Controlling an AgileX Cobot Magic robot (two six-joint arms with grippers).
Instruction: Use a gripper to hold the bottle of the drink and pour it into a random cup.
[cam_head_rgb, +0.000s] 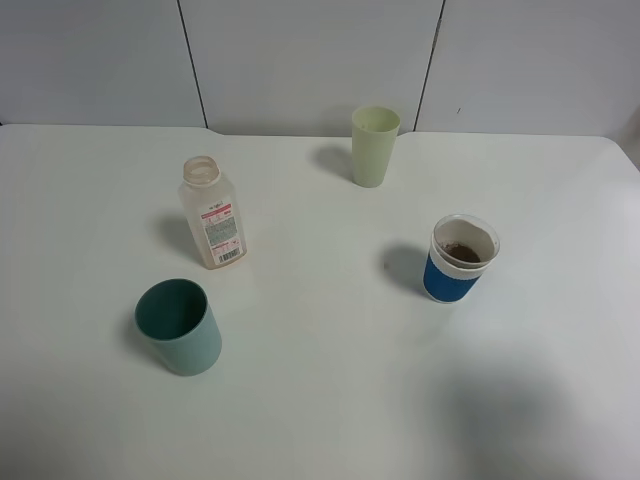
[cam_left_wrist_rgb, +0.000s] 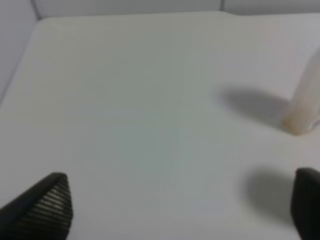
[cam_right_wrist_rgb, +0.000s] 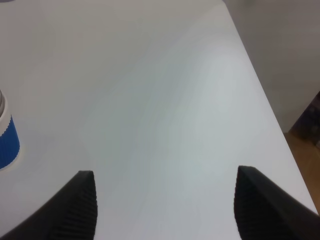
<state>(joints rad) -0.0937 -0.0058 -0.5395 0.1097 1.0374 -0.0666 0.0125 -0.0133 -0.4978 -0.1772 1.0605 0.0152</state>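
Note:
The bottle (cam_head_rgb: 212, 212) stands upright and uncapped on the white table, left of centre; it looks nearly empty. The cup (cam_head_rgb: 462, 258), blue with a white band, stands to the right and holds some brownish drink (cam_head_rgb: 463, 251). Neither gripper appears in the exterior high view. In the left wrist view my left gripper (cam_left_wrist_rgb: 177, 207) is open, its dark ribbed fingertips (cam_left_wrist_rgb: 47, 202) wide apart over bare table, and the bottle (cam_left_wrist_rgb: 304, 102) shows blurred at the frame's edge. My right gripper (cam_right_wrist_rgb: 167, 205) is open too and holds nothing, with the cup (cam_right_wrist_rgb: 7, 141) off to its side.
A dark teal cup (cam_head_rgb: 180, 326) stands at the front left, near the bottle. A tall pale green cup (cam_head_rgb: 375, 146) stands at the back. The table's right edge (cam_right_wrist_rgb: 272, 117) runs close to the right gripper, with floor beyond it.

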